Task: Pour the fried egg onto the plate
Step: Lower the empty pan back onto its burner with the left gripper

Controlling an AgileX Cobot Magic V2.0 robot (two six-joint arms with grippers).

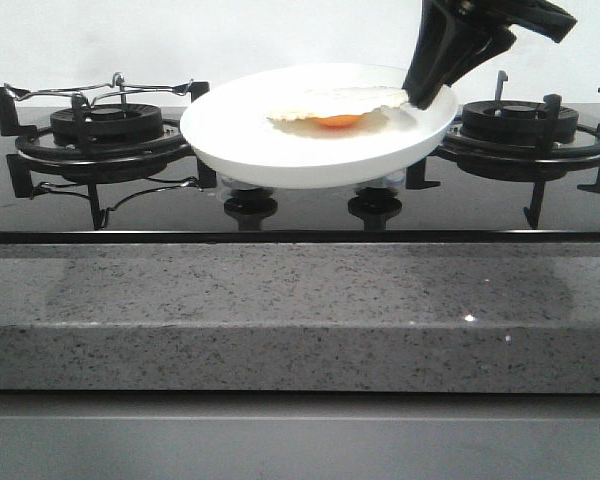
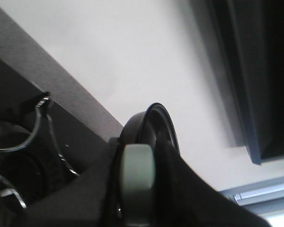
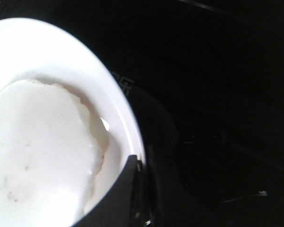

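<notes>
The plate (image 1: 320, 150) is held up off the hob (image 1: 300, 205) by the right gripper (image 1: 425, 95), whose dark fingers are clamped over the plate's right-hand rim. And the fried egg (image 1: 338, 108) is already seen lying in the plate, slightly right of its middle, with a sliver of orange yolk showing under a lifted white edge. In the right wrist view the egg white (image 3: 42, 156) is spread broadly across the plate (image 3: 111, 101) and reaches close to the pinched rim.

The left gripper (image 2: 137, 189) is closed on what appears to be a pan handle, with the rim of a black pan (image 2: 154, 123) rising just beyond the fingers; the pan's inside is not shown.

So the pouring itself is judged done, and what remains is a clean set-down. The plate is gripped at one edge only, so it should be kept level and lowered slowly. Any tilt toward the free left side could let the glossy surface slide the egg off. The burner grates (image 1: 90, 125) on either side and the two knobs (image 1: 250, 205) below are best cleared before release. The grip should be loosened only once the base is resting flat.
</notes>
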